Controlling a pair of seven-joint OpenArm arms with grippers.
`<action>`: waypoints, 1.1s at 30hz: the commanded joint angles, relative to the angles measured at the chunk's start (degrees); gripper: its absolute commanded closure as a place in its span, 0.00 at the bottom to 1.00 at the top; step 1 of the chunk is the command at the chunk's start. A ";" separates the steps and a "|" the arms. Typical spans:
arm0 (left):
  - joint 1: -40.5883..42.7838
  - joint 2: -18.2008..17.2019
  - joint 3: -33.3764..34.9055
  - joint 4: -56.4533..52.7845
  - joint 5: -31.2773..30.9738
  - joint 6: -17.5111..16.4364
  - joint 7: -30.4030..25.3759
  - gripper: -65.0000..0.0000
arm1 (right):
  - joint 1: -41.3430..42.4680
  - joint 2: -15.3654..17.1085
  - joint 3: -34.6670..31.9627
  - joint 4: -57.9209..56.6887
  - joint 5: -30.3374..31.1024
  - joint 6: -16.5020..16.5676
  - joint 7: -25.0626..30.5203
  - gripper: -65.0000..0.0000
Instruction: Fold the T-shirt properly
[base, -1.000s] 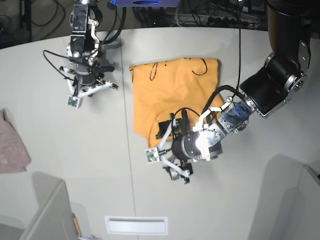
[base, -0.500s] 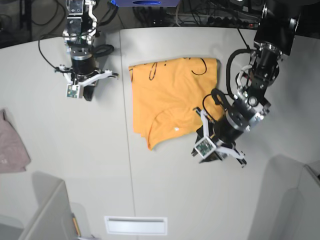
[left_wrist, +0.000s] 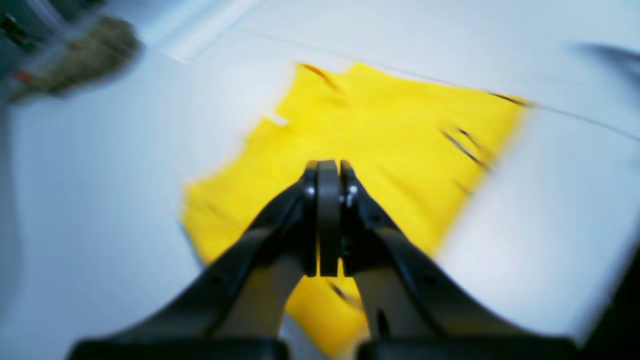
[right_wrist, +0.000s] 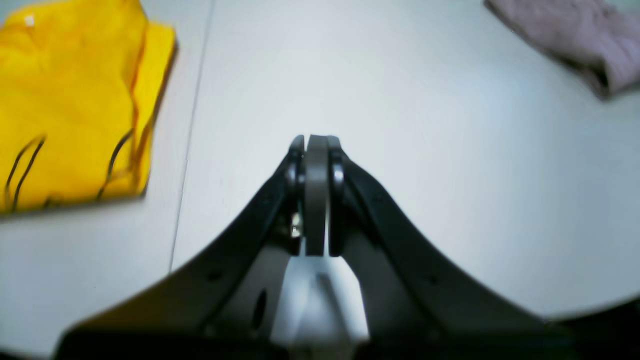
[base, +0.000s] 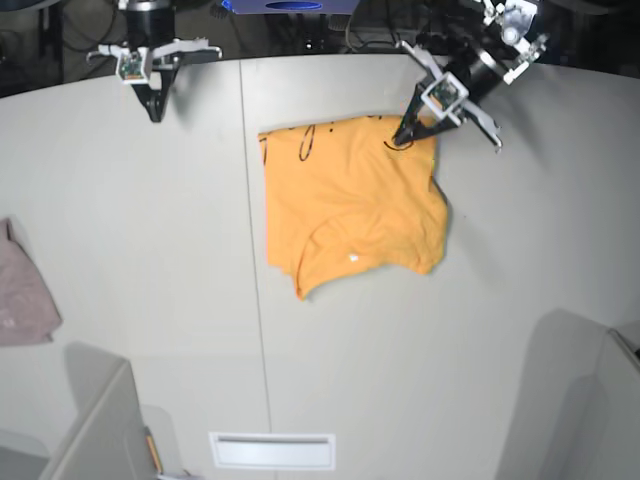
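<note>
T-shirt (base: 350, 205) lies flat mid-table, folded into a rough rectangle. Long axis runs from the far edge toward the camera in the base view; scribble print shows along its far edge, curved collar edge and small tag at its near end. Looks like a fold is done, since both arms sit off the cloth. Left gripper (base: 408, 132) hovers at the shirt's far right corner, jaws pressed together, empty. Right gripper (base: 154, 108) is well left of the shirt, also closed, empty. Pinkish cloth (base: 25, 290) sits far left of the shirt.
</note>
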 joint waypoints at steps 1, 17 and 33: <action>2.87 -0.53 -0.10 0.93 -0.99 0.30 -5.23 1.00 | -2.92 -0.03 0.00 1.20 -0.04 -0.12 1.78 1.00; 10.70 9.14 0.34 -42.49 -0.91 0.30 -24.22 1.00 | -5.73 6.92 -20.13 -27.99 0.14 -0.29 -9.74 1.00; -29.92 12.74 -0.10 -111.11 -0.91 0.48 -17.28 1.00 | 36.11 -5.13 -28.66 -102.98 0.32 -0.29 0.37 1.00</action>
